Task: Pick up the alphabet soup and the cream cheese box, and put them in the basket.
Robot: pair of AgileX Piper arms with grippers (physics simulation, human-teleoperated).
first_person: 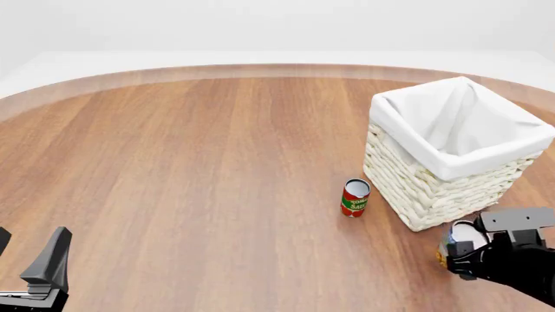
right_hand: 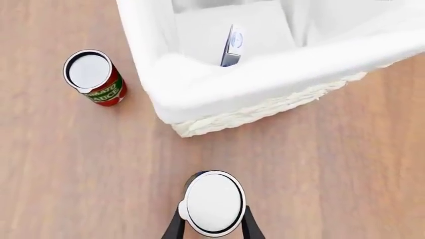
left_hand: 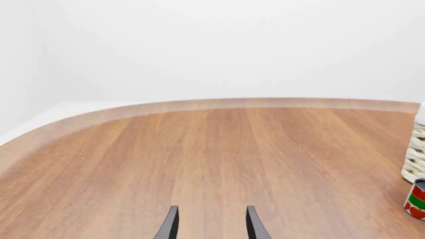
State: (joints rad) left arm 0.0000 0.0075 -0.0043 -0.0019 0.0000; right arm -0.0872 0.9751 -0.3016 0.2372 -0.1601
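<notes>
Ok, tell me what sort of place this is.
Apparently a simulated tabletop test scene: a bare wooden table against blank white surroundings, holding only a lined wicker basket and a tomato sauce can, with the right gripper around another can.

We see a small red-and-green can (first_person: 355, 197) standing upright on the wooden table (first_person: 191, 169), out on the open boards toward the right side. Its top (right_hand: 88, 70) is pale with a dark rim, and its label carries white lettering. The table's far edge curves, with a plain white surround beyond it.
</notes>
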